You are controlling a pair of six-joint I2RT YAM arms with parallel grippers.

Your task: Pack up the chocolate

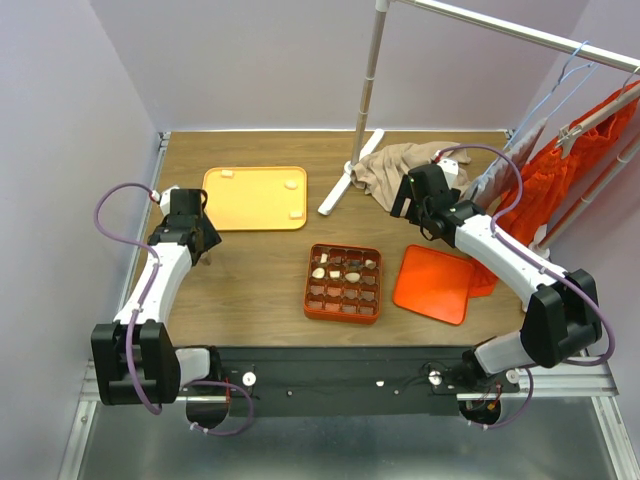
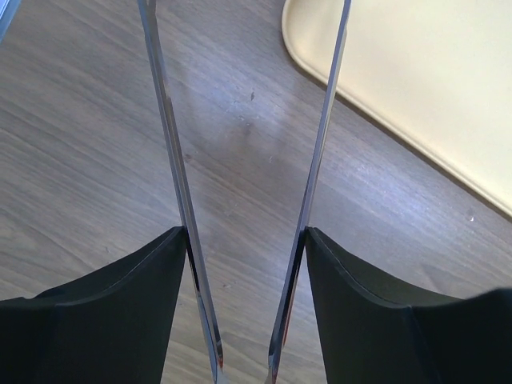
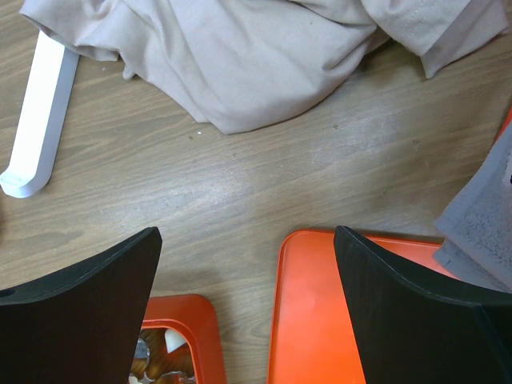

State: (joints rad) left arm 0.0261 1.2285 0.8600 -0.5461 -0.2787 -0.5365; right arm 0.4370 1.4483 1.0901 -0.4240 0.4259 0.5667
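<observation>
Top external view: chocolate [image 1: 335, 271] sits in the orange gridded box [image 1: 343, 283] mid-bench; three pieces on the yellow tray [image 1: 255, 197]. Left gripper [image 1: 198, 262] jaws parted, holding metal tongs over bare bench. Right gripper [image 1: 405, 212] jaws released, empty.

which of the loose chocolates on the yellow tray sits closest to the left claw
The cream piece at the tray's far-left edge; the other two lie along the tray's right side, farther from the left claw.

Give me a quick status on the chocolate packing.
Left hand partly open, holding metal tongs, beside yellow tray. Right hand open, empty, near cloth. Some chocolate in gridded box, three pieces left on tray. Nothing blocking.
</observation>
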